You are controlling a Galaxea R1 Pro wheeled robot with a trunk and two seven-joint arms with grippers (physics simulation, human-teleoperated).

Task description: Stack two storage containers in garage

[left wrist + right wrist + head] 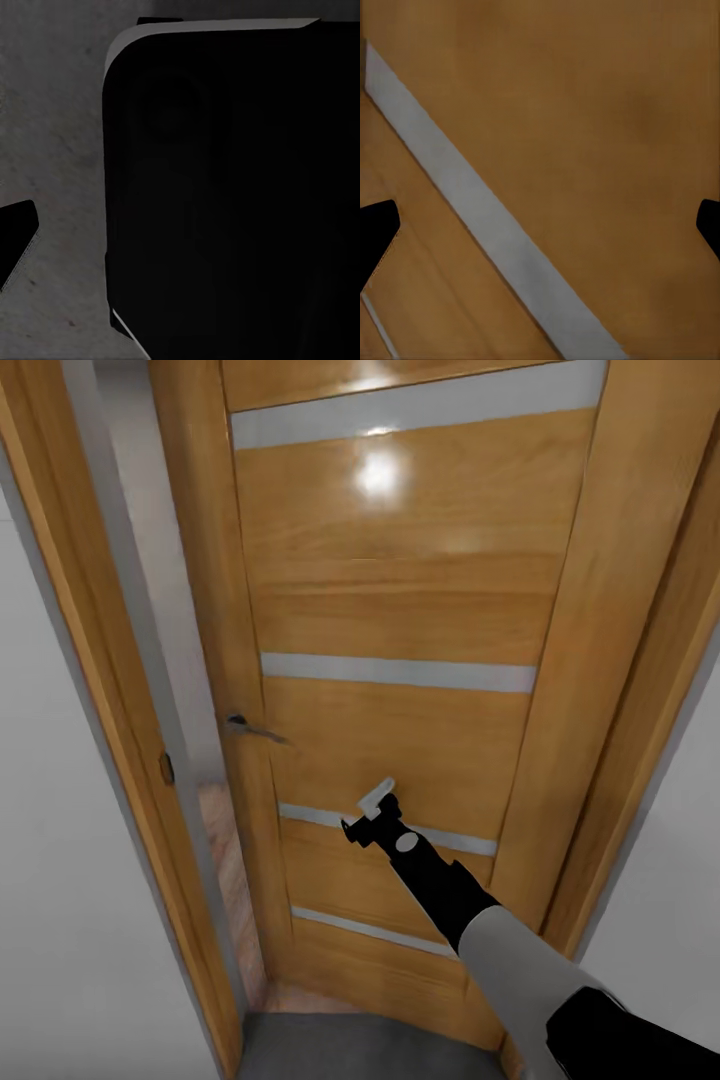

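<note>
A wooden door [390, 690] with pale horizontal stripes stands just ahead of the robot, slightly ajar. A strip of light wood plank floor [228, 860] shows through the gap at its handle side, beside the door frame [90, 690]. A dark lever handle [250, 728] sits near that edge.

The right gripper [378, 800] reaches toward the door's lower middle, close to one pale stripe [487, 217]; in the right wrist view its fingertips sit far apart, released and holding nothing. The left wrist view looks at grey concrete floor [52, 150] and a dark robot part; whether the left gripper is released or clenched cannot be told.

Neither orange-red container is in sight. Judging by this, the carrying and stacking remain ahead.
</note>
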